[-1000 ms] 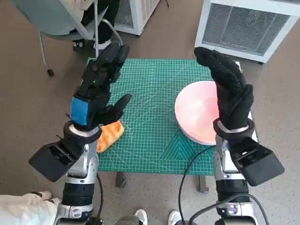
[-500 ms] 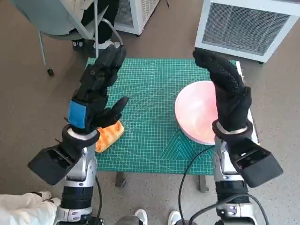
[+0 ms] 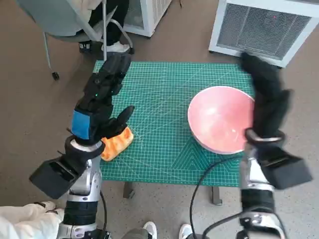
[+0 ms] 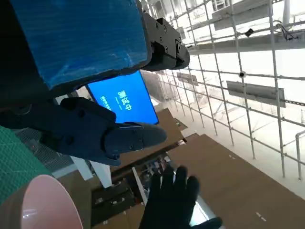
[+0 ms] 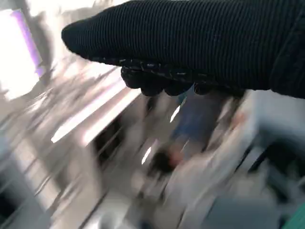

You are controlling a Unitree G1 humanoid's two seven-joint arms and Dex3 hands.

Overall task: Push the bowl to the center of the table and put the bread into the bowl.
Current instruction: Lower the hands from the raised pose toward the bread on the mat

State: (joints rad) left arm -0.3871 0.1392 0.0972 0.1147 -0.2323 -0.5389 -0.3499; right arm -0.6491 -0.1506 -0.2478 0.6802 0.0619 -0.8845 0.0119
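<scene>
Beside the bowl (image 3: 223,118), on its outer flank away from the surface's (image 3: 164,89) middle, the right hand (image 3: 267,97) hovered blurred, its fingers' set untellable. Left hand (image 3: 99,102), spread and empty, hung over the bread (image 3: 115,143), far across from the bowl.

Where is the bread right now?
In the head view, the bread lies at the mat's near-left edge, partly under the left hand.
</scene>
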